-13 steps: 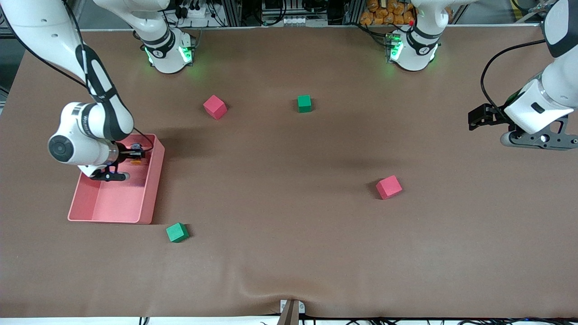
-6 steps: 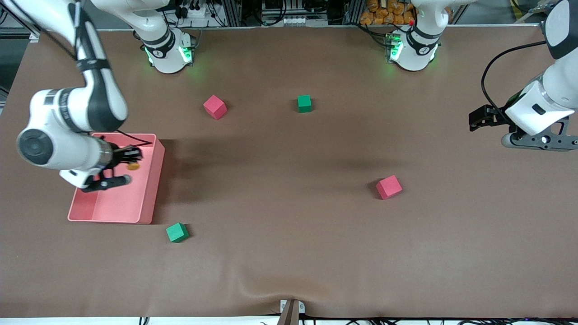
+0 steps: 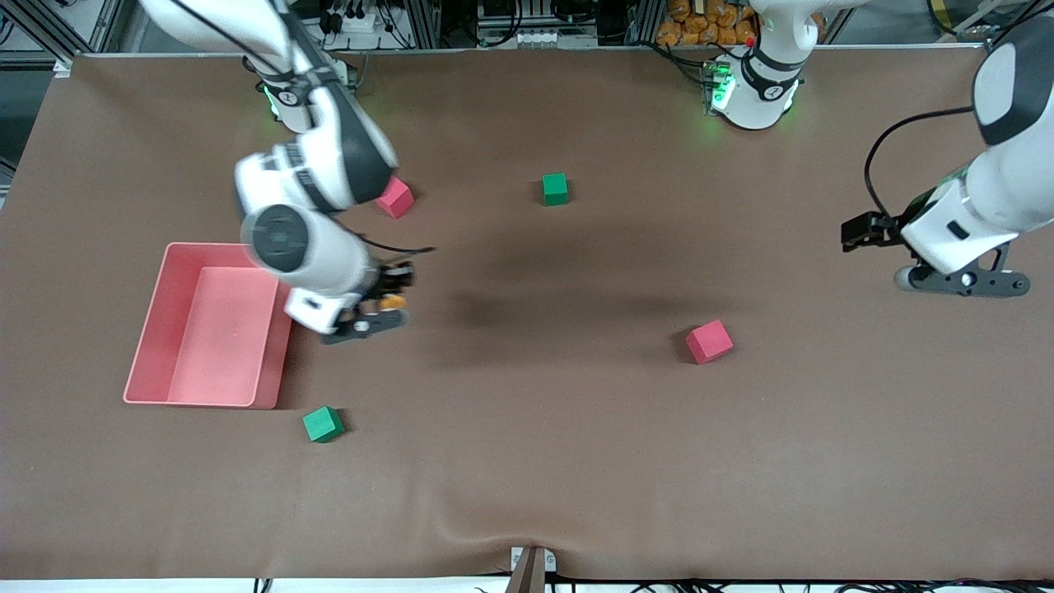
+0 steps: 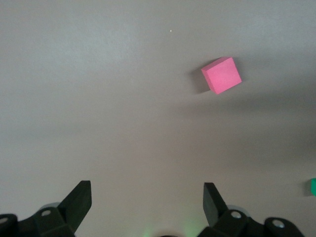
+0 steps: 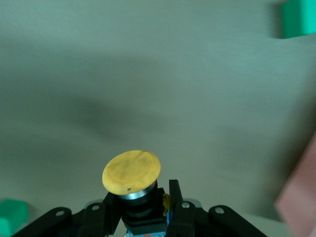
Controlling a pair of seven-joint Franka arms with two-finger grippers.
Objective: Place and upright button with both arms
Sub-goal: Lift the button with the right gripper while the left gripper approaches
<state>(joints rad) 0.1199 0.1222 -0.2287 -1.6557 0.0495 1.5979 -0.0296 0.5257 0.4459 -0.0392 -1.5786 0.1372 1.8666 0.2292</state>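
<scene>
The button (image 3: 394,302) has a round orange cap (image 5: 131,172) on a short black body. My right gripper (image 3: 385,296) is shut on that body, the black fingers (image 5: 175,200) pressed to its sides, and the cap faces the wrist camera. It hangs over bare brown table beside the pink bin (image 3: 272,362). My left gripper (image 3: 856,232) waits over the left arm's end of the table. It is open, its fingertips (image 4: 81,197) spread wide with only bare table between them.
One red cube (image 3: 709,341) lies mid-table toward the left arm's end, another (image 3: 396,197) partly under the right arm. A green cube (image 3: 555,189) sits toward the bases, a second (image 3: 323,424) nearer the front camera by the bin. The left wrist view shows a red cube (image 4: 221,75).
My right arm has carried the button up out of the pink bin and swung it toward the middle of the table. The left arm has shifted slightly.
</scene>
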